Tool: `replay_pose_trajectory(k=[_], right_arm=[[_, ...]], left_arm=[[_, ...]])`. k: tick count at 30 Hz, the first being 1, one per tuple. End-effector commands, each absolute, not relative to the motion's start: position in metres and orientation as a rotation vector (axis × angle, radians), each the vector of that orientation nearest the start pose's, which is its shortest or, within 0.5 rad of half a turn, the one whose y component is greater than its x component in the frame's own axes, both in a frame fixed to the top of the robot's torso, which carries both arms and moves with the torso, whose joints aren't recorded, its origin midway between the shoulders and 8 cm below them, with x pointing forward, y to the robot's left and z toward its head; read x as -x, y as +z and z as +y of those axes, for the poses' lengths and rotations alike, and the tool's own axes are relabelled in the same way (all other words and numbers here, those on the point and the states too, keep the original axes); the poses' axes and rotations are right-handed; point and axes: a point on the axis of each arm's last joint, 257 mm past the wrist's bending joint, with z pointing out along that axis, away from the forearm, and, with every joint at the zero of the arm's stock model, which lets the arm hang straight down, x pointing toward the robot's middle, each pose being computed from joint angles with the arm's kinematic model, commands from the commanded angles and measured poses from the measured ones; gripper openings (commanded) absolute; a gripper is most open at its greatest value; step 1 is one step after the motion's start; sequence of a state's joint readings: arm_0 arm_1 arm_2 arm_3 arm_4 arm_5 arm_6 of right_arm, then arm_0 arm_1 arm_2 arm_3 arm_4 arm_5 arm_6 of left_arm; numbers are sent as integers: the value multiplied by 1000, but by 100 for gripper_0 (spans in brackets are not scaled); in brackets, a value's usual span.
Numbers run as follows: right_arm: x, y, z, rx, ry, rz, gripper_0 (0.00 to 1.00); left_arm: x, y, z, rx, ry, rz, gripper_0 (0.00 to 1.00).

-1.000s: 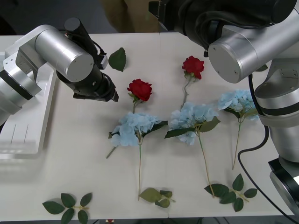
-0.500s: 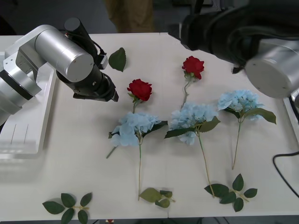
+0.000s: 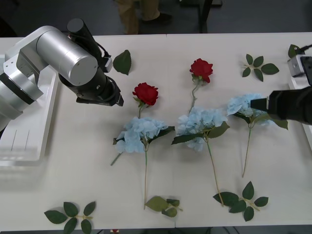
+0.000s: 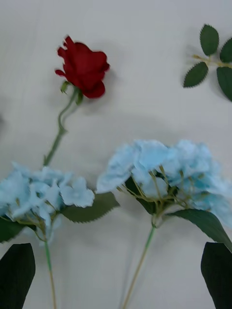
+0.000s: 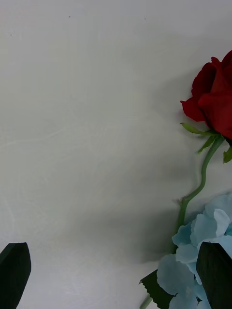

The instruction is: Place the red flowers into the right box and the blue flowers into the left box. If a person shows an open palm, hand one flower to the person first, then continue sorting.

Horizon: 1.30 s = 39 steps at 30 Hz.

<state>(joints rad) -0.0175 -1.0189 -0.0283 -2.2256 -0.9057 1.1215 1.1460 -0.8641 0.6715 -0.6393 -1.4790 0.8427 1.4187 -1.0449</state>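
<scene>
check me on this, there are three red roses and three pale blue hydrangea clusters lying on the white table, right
Not quite: the front view shows two deep red artificial roses, not three. The three pale sky-blue hydrangea clusters do lie on the white table.

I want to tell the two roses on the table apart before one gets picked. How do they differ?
The rose nearer the left claw lies closer to the robot, its stem passing under a blue flower and sticking out beyond it. The farther rose has a curved stem reaching the middle blue flower. The nearer one sits right beside the open left claw; the farther one lies apart from both claws. Both are deep red, lying flat, untouched.
</scene>
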Motion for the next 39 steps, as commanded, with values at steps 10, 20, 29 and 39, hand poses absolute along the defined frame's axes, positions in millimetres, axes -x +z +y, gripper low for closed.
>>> replay_pose_trajectory(k=[10,20,29,39], right_arm=[[-409,-258,-313,218,122,2343,100],[-458,-308,-283,232,143,2357,100],[-489,-302,-273,216,150,2331,82],[-498,-328,-277,230,108,2349,36]], left_arm=[[-538,-220,156,-385,-52,2653,100],[-535,-259,154,-370,29,2664,100],[-554,-301,130,-303,60,2645,100],[-551,-321,96,-296,22,2612,100]])
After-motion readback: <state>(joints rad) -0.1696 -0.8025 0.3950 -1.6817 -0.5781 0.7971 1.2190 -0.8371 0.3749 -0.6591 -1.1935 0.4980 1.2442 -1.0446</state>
